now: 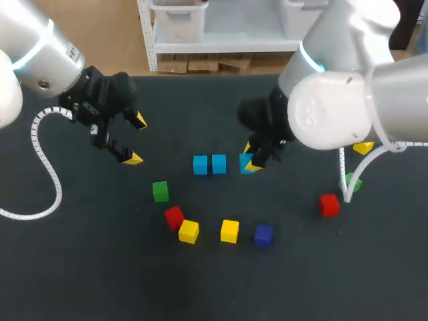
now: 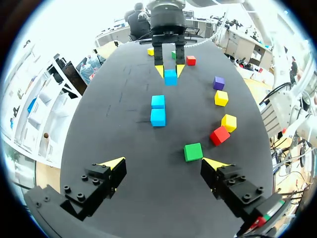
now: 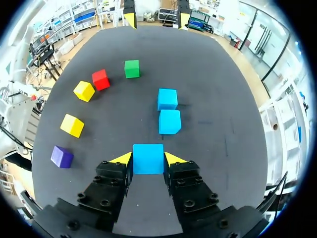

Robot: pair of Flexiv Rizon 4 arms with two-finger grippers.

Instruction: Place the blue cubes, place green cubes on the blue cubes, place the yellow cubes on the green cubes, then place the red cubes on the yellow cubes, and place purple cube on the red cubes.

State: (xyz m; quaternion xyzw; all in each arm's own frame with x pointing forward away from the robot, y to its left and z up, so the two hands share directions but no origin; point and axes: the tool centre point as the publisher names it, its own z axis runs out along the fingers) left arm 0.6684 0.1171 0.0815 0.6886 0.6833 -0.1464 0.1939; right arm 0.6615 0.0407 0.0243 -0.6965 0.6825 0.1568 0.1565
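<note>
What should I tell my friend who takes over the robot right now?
Left gripper: open and empty, off to the side of the cubes.
Right gripper: shut on a blue cube, in line with the two blue cubes that sit side by side.
Loose: green cubes, yellow cubes, red cubes, purple cube.
Done: two blue cubes are placed.
Left: let go of the third blue one, then stack green, yellow, red and purple. Nothing is stacked yet.
</note>
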